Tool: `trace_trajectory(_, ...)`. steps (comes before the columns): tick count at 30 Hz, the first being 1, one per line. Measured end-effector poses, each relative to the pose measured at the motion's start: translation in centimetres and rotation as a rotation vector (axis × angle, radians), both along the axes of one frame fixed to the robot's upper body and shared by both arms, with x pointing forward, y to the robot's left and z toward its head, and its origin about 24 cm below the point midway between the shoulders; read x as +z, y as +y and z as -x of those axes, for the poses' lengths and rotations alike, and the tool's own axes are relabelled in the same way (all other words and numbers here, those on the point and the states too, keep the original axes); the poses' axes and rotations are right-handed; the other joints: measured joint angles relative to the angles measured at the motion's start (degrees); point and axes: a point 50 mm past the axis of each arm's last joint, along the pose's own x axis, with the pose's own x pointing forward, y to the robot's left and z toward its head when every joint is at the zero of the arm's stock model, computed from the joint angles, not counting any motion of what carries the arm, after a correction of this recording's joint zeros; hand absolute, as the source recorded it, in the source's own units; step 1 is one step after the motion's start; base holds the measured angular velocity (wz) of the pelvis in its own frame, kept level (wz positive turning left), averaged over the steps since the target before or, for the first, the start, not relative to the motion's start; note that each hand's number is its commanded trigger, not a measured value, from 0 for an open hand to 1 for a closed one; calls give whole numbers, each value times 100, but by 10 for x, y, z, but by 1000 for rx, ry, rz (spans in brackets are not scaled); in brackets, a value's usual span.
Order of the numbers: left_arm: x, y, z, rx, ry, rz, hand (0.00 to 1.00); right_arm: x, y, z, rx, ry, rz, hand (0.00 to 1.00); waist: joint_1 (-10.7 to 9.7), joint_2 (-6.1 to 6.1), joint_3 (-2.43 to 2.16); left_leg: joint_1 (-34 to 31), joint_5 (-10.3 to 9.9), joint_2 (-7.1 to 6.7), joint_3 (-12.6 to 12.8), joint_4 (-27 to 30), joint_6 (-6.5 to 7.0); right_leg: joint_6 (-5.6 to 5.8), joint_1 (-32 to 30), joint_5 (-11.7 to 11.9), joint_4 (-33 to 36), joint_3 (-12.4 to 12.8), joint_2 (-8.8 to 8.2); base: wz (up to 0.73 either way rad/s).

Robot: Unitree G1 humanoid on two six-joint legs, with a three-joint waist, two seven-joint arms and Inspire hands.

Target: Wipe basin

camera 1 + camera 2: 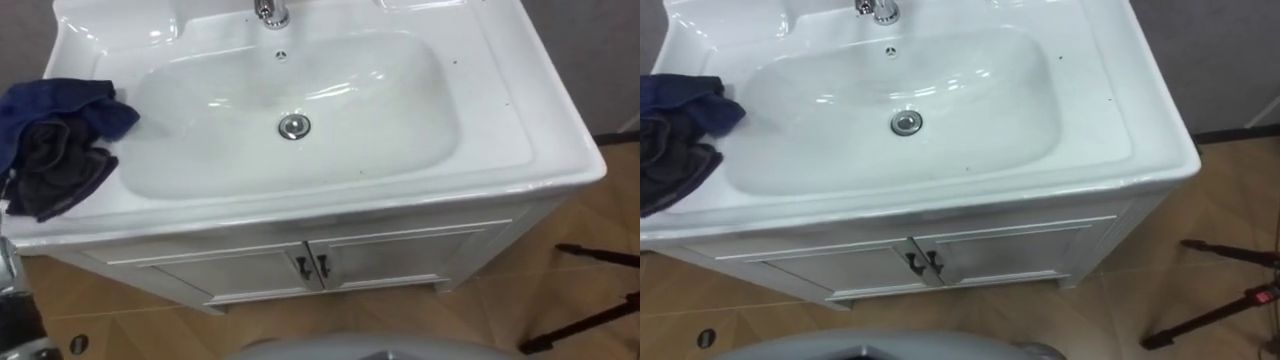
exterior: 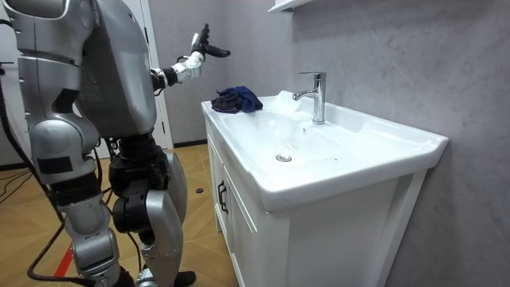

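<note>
Basin (image 1: 200,165) fills the middle of the left eye view: a white, glossy bowl sunk into a white bench (image 1: 540,140), with a round metal drain (image 1: 294,126) at its bottom and a small overflow hole (image 1: 281,55) in the far wall. The foot of a chrome faucet (image 1: 271,12) stands behind the bowl at the top edge. A bunched cloth (image 1: 55,140), blue on top and dark grey beneath, lies on the bench's left rim, just beside the bowl and apart from the drain. Below the bench is a white cabinet (image 1: 400,260) with two doors shut and a pair of dark handles (image 1: 311,267) at the seam. Wooden floor (image 1: 560,290) runs to the right, where dark tripod legs (image 1: 600,258) lie.

In the room view the robot stands upright at the cabinet's front, at the room view's left, facing the bench. Its left hand (image 2: 201,48) is raised about shoulder high, in the air, above the cloth and short of it, fingers straight and spread with the thumb held out, touching nothing. The cloth sits at the far end of the bench, and the faucet rises at the back edge against a grey wall (image 2: 398,64). A white shelf (image 2: 287,5) shows at the top.

The right eye view gives the same scene: the bowl bare and shiny, the cloth on the left rim cut by the picture's edge, the cabinet doors shut below.
</note>
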Motion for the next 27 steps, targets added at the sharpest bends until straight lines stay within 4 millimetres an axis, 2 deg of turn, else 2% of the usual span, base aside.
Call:
trace_trajectory(4,7,17,20,105,-70,17,0,1,-1,2,-9,-16,8,0,291,23,-16,0,0,-6,2,-3,0,9,-8,-11,-6,18,-9,0)
trace_trajectory(7,-1,33,43,198,-81,62,0,2,-3,7,-24,-12,17,0,484,76,-49,-2,9,-36,3,-16,15,33,-8,-30,0,7,-38,4)
trace_trajectory(9,-16,48,64,275,-65,143,0,3,-3,12,-27,-3,16,0,631,122,-55,-3,9,-57,13,-14,16,53,-7,-42,-2,-7,-60,5)
trace_trajectory(13,-49,63,92,375,-67,329,0,3,-3,15,-30,-1,18,0,699,155,-37,-39,29,-118,2,4,51,110,-11,-96,39,-68,-116,18)
trace_trajectory(14,-59,66,101,412,-73,384,0,4,-2,15,-40,-13,17,0,705,177,-49,-46,45,-141,-17,5,77,127,-16,-122,67,-91,-136,14)
trace_trajectory(17,-76,69,125,490,-77,473,0,4,-1,17,-49,-26,18,0,764,172,-50,-75,48,-179,-74,19,88,154,-41,-158,116,-136,-177,11)
trace_trajectory(19,-83,69,133,511,-68,507,0,4,-1,18,-53,-27,20,0,787,169,-50,-147,63,-195,-76,19,117,169,-106,-161,127,-178,-196,15)
trace_trajectory(22,-99,68,150,560,19,545,0,5,-1,21,-53,-21,21,0,784,170,-51,-206,87,-224,-93,17,158,189,-133,-149,129,-281,-236,14)
trace_trajectory(27,-126,56,173,624,109,634,0,5,0,21,-54,-19,24,0,753,146,-51,-212,87,-235,-109,16,159,199,-131,-149,130,-323,-256,3)
